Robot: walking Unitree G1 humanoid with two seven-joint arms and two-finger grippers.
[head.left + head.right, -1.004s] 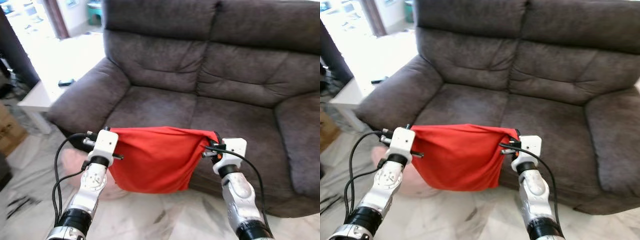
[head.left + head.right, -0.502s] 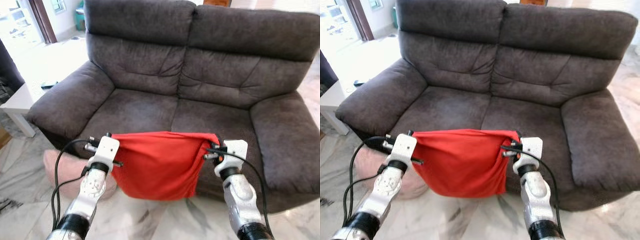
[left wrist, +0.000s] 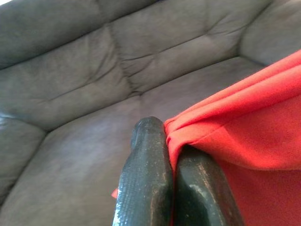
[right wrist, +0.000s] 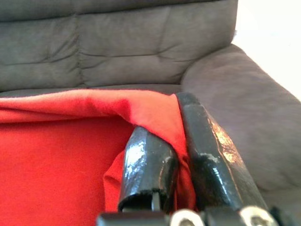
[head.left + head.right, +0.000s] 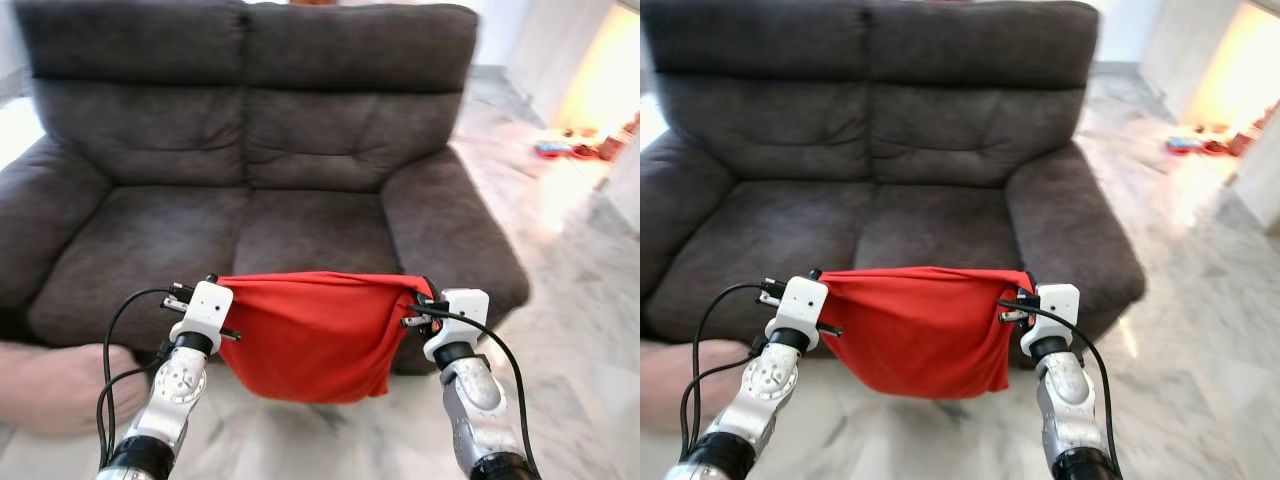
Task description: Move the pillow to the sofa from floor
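A limp red cloth [image 5: 310, 335] hangs stretched between my two grippers, above the floor, just in front of the dark grey sofa [image 5: 240, 120]. My left gripper [image 5: 224, 286] is shut on the cloth's top left corner, and the left wrist view shows its fingers [image 3: 146, 169] pinching the red fabric [image 3: 244, 141]. My right gripper [image 5: 420, 292] is shut on the top right corner. In the right wrist view, red cloth [image 4: 56, 155] is bunched between its fingertips [image 4: 146, 160]. The sofa seat [image 5: 200, 240] lies beyond the cloth and is bare.
A pale pink cushion [image 5: 50, 385] lies on the floor at the sofa's left front, blurred. Marble floor [image 5: 570, 330] opens to the right of the sofa's right armrest [image 5: 450, 230]. Small colourful items [image 5: 570, 150] sit on the floor far right.
The whole view has swung to the right: the sofa has slid left in the picture and the white table has left it. Both grippers still hold the red cloth the same way.
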